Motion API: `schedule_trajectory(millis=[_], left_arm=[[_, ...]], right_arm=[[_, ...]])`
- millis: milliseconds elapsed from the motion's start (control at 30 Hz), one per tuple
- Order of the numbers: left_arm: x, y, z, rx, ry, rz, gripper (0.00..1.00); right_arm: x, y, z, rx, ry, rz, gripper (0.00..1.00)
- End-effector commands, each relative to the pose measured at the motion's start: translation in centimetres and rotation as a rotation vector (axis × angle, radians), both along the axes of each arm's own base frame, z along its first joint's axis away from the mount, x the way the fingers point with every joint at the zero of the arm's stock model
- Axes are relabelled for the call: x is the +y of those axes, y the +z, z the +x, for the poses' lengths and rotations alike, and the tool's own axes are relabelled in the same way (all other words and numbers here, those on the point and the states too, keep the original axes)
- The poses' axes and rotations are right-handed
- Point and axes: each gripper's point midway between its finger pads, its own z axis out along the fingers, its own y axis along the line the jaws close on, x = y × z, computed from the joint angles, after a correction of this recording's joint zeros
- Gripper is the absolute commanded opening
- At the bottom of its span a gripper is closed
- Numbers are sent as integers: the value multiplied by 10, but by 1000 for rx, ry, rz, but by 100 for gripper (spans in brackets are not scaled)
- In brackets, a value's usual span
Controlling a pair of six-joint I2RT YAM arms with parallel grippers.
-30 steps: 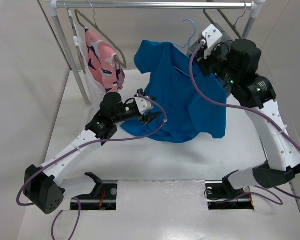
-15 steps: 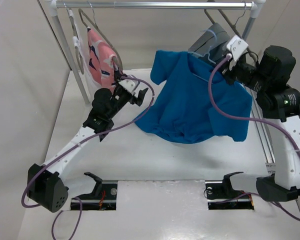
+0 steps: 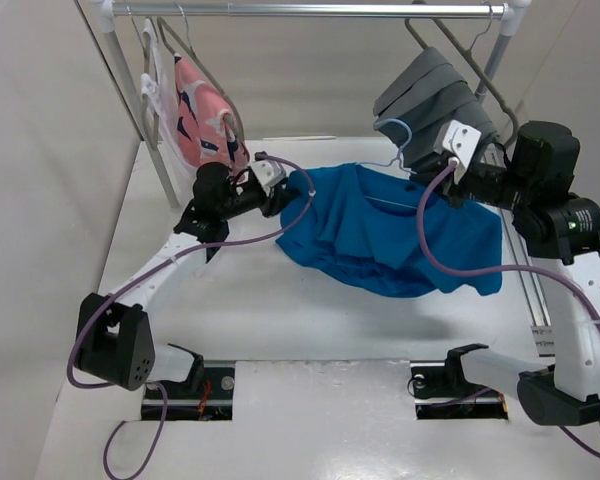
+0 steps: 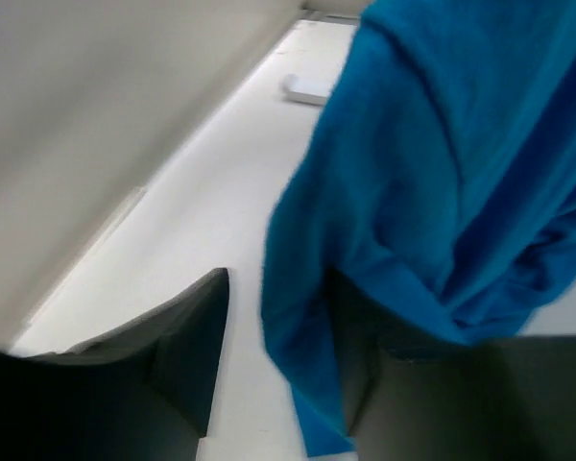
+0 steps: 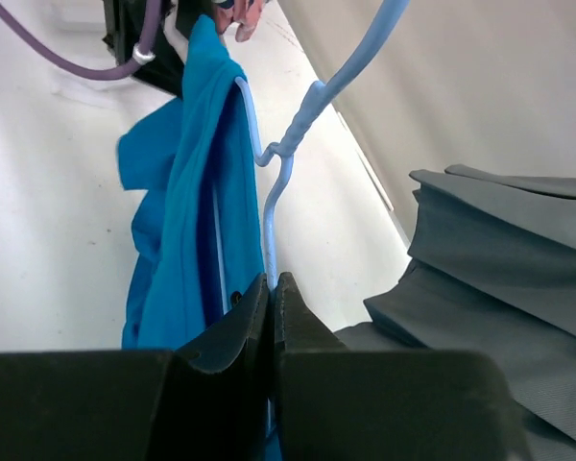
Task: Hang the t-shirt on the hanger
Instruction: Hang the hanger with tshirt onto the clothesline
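Observation:
The bright blue t-shirt (image 3: 380,235) hangs draped on the thin light-blue hanger (image 3: 395,135) and sags onto the table at centre right. My right gripper (image 3: 438,170) is shut on the hanger's wire stem (image 5: 278,192) just below the hook, with the t-shirt (image 5: 182,221) hanging to its left. My left gripper (image 3: 285,192) is at the shirt's left edge. In the left wrist view its jaws (image 4: 278,279) stand apart, with a fold of the t-shirt (image 4: 442,173) between them against the right finger and a strip of table showing by the left finger.
A pink patterned garment (image 3: 205,115) hangs at the rail's left end, close behind the left arm. A grey pleated garment (image 3: 430,90) hangs at the right, right above the right gripper. The rail (image 3: 310,10) and its posts frame the back.
The right arm has brought the hanger and shirt lower, so the shirt now sags onto the table. The left gripper moved to the shirt's left edge, cloth between its jaws.

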Motion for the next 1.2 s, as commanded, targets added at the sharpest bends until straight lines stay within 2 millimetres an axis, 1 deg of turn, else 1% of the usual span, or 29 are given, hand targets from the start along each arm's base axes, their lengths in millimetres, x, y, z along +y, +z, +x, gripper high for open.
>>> schedule_trajectory(millis=[0,33,100,133,167,200,233,267,300,333,367,533,567,600,633,667,700,733,767,800,833,867,933,967,1000,1067,1100,1133,1167], left_arm=[[-11,18,-29,-32,-187,-16,10],[-12,15,-33,-6,-206,-11,0],[-8,12,-30,19,-179,-12,0],[-6,10,-28,36,-161,-13,0],[4,13,-19,25,-102,-11,0],[9,13,-15,36,-86,-17,0],[17,8,-11,66,-53,-27,0],[24,8,-7,81,-30,-36,0],[38,2,4,95,10,-34,0],[41,-3,6,91,25,-10,0],[45,-10,7,99,40,26,0],[50,-26,8,105,62,72,0],[49,-26,7,97,51,75,0],[48,-24,2,89,26,80,0],[43,-18,-5,66,-19,76,0],[38,-18,-10,66,-46,73,4],[37,-12,-14,53,-59,67,28],[36,-6,-15,30,-69,60,39],[34,2,-16,31,-76,37,48],[33,2,-16,44,-75,29,55],[30,8,-17,36,-83,20,62],[30,11,-19,27,-83,18,74],[30,9,-20,40,-83,21,86],[31,9,-23,44,-83,22,98],[33,13,-23,34,-71,21,100],[36,13,-27,33,-56,23,100],[35,8,-31,42,-51,28,100],[36,7,-33,31,-52,33,100],[38,7,-33,29,-37,35,100]], right_arm=[[1,18,-12,-79,35,7,0],[0,17,-10,-79,25,4,0],[-5,12,-8,-59,-6,-10,0],[-5,17,-9,-64,-6,-9,0],[-8,19,-9,-77,-18,-23,0],[-12,15,-8,-50,-41,-37,0],[-16,24,-11,-80,-55,-48,0],[-19,27,-13,-92,-69,-62,0],[-25,27,-10,-84,-106,-77,0],[-28,27,-14,-72,-118,-85,0],[-29,36,-18,-100,-117,-85,0],[-22,38,-20,-92,-76,-73,0],[-20,36,-17,-79,-64,-72,0],[-19,41,-18,-97,-56,-64,0],[-16,39,-14,-92,-44,-61,0],[-10,47,-14,-117,-18,-36,0],[-7,45,-10,-98,-8,-17,0],[-4,46,-8,-96,-4,0,0],[-3,49,-3,-97,-8,15,0],[-4,59,2,-134,-31,34,0],[-5,68,7,-139,-55,61,0],[-6,74,13,-152,-78,74,0],[-16,98,29,-200,-171,110,0],[-21,103,35,-206,-210,114,0],[-31,109,45,-226,-279,111,0],[-38,120,61,-236,-350,136,0],[-45,121,70,-237,-401,143,0],[-48,136,70,-281,-423,174,0],[-51,138,78,-287,-448,191,0]])
